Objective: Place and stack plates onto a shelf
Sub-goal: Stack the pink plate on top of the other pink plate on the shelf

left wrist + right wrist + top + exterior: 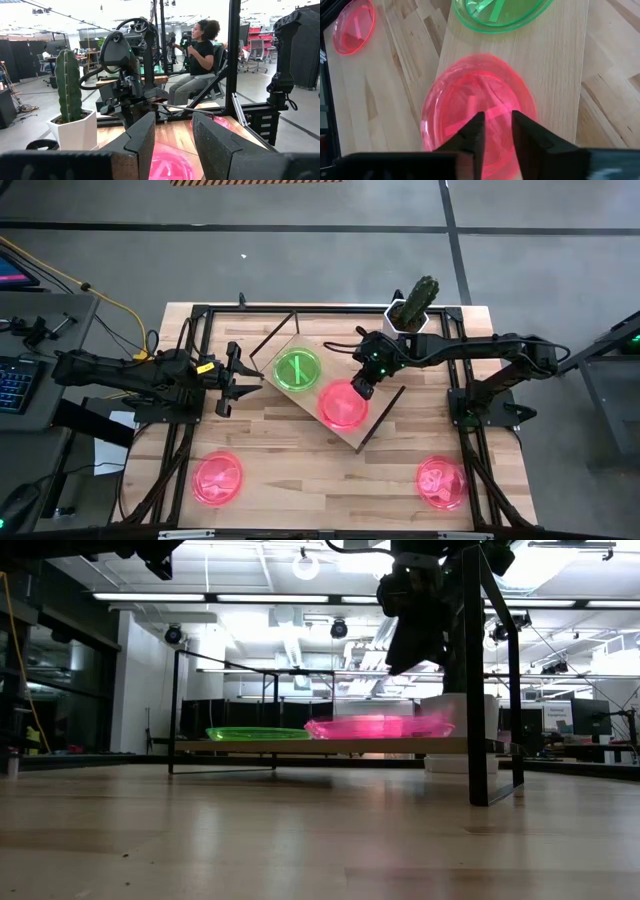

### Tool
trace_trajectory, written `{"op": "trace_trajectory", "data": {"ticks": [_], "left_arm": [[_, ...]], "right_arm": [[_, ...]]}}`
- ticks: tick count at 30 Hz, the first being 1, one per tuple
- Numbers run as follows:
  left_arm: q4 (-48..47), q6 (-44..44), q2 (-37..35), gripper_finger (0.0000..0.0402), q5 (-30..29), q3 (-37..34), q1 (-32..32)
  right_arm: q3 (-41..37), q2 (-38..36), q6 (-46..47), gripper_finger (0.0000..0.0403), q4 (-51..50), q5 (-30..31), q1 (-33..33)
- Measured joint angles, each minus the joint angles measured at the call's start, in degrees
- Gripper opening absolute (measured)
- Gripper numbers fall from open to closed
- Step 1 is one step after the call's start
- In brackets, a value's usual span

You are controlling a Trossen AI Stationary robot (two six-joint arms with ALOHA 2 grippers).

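Observation:
The shelf (332, 350) is a light wooden board on a dark wire frame, standing askew at the table's middle. A green plate (298, 369) rests flat on it and a pink plate (343, 407) is still settling there; bar marks cross inside the pink one (470, 107). My right gripper (358, 390) hangs above the pink plate's far rim, slanting down, fingers (497, 132) a little apart with nothing between them. In the low view it (405, 660) is clear of the plate (380, 726). My left gripper (245, 376) waits open and level, left of the shelf.
Two more pink plates lie on the table near its front edge, one left (217, 477) and one right (441, 482). A cactus in a white pot (415, 305) stands at the far edge behind the shelf. A person (200, 55) sits beyond the table's right side.

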Motion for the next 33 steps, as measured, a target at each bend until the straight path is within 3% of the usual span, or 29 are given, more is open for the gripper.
{"op": "trace_trajectory", "data": {"ticks": [7, 20, 23, 28, 33], "left_arm": [[-0.03, 0.00, -0.01, 0.0122, 0.00, 0.00, 0.02], [-0.05, 0.02, -0.01, 0.0122, 0.00, 0.00, 0.00], [-0.05, 0.02, 0.01, 0.0122, 0.00, 0.00, 0.02], [0.17, 0.95, 0.01, 0.0122, -0.01, 0.00, 0.02], [0.64, 1.51, 0.01, 0.0122, -0.01, 0.00, 0.02]], "right_arm": [[0.00, 0.00, -0.91, 0.0128, -0.45, 0.07, -0.16], [0.72, -0.03, -3.93, 0.0133, 0.69, 0.29, -0.03], [0.85, 0.93, -7.24, 0.0114, 4.20, -0.38, 1.09], [0.85, 4.00, -13.79, 0.0018, 5.05, -1.33, 1.92], [0.85, 7.81, -15.64, 0.0007, 5.37, -3.07, 0.89]]}}
